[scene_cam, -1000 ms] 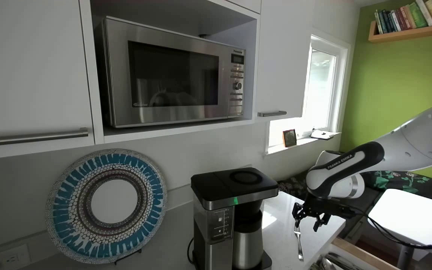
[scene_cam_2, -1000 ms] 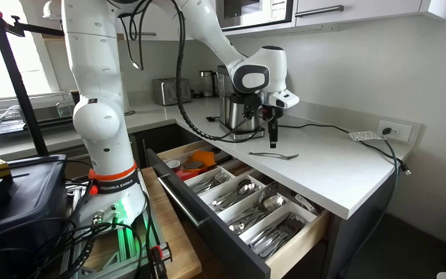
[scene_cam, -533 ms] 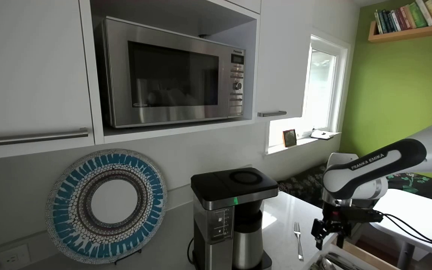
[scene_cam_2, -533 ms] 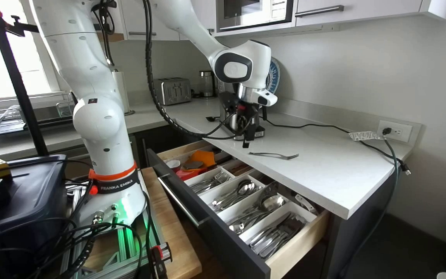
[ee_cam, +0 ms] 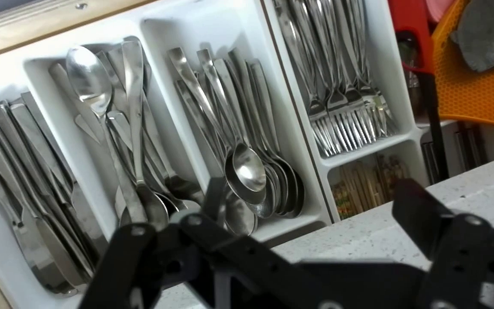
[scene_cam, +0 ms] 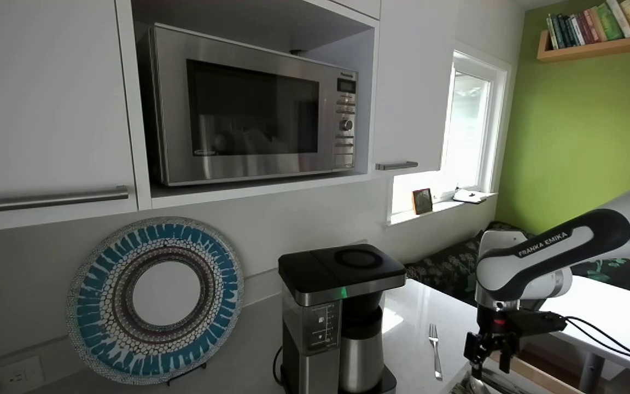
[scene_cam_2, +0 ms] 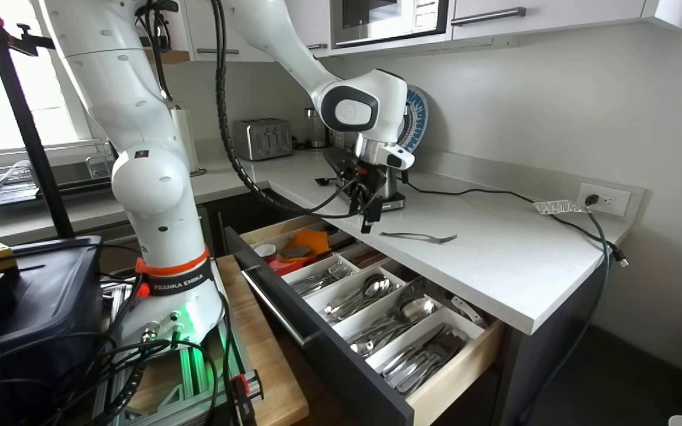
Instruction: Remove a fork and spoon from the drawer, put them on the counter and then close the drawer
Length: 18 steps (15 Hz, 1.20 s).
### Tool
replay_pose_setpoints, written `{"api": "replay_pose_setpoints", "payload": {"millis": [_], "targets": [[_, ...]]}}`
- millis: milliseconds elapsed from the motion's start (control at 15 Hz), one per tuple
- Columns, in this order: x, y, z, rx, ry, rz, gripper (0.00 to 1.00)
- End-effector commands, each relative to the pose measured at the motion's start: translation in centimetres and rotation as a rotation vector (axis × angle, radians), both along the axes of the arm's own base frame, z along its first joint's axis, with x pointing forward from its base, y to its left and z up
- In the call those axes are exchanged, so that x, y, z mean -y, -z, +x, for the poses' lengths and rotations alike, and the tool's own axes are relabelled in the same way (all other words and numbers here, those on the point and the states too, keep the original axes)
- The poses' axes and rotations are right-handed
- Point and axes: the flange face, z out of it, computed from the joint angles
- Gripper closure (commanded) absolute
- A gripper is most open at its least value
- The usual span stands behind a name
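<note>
Can see fingers (ee_cam: 420,219) wide apart in wrist view, pointing down at drawer (scene_cam_2: 347,364), pulled out w/ dark front & pale wood side. In both ext. views, can see arm (scene_cam_2: 288,47) bent down over drawer, nr worktop (scene_cam_2: 530,254) edge. Can't tell height over spoons (ee_cam: 249,167); in wrist view, see tip of one finger hiding part of a few bowls.

See fork (scene_cam: 436,351) flat on worktop, nr edge over drawer, w/ handle end closer to edge than tines. Lies apart from fingers.

Find spoons in drawer, in a slot of white tray (ee_cam: 230,10), bowls toward worktop. Going L to R in wrist view, see knives (ee_cam: 24,184), then mixed bits (ee_cam: 134,94) w/ big shiny bowl on top, then spoons, then forks (ee_cam: 352,96), tines toward worktop. Past tines, see thin sticks (ee_cam: 367,184) in small slot. At far R, see red thing (ee_cam: 414,17) & orange thing (ee_cam: 461,96) w/ grey lump (ee_cam: 489,34) on top; too unclear to name.

In ext. view, see coffee maker (scene_cam: 323,328) on worktop btwn blue plate (scene_cam: 166,293) & fork, w/ microwave (scene_cam: 255,109) up above. Also see books (scene_cam: 609,22) on shelf (scene_cam: 599,50) & small frame (scene_cam: 423,201) by window (scene_cam: 471,131). In ext. view, see toaster (scene_cam_2: 264,139) at back of worktop & plug (scene_cam_2: 591,200) in socket (scene_cam_2: 616,201). By arm's foot, see wood board (scene_cam_2: 264,349) & dark blue bin (scene_cam_2: 60,278).
</note>
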Motion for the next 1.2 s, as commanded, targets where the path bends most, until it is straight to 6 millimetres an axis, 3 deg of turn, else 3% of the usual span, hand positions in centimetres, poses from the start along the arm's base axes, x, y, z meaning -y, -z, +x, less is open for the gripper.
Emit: {"api": "replay_pose_setpoints", "payload": {"millis": [0, 467, 1133], "targets": [[-0.6, 2.4, -0.4, -0.084, -0.081, -0.023, 0.0], [-0.5, 9.7, -3.1, -0.195, -0.261, -0.105, 0.0], [-0.2, 15.1, -4.2, -0.081, -0.306, -0.153, 0.0]]}}
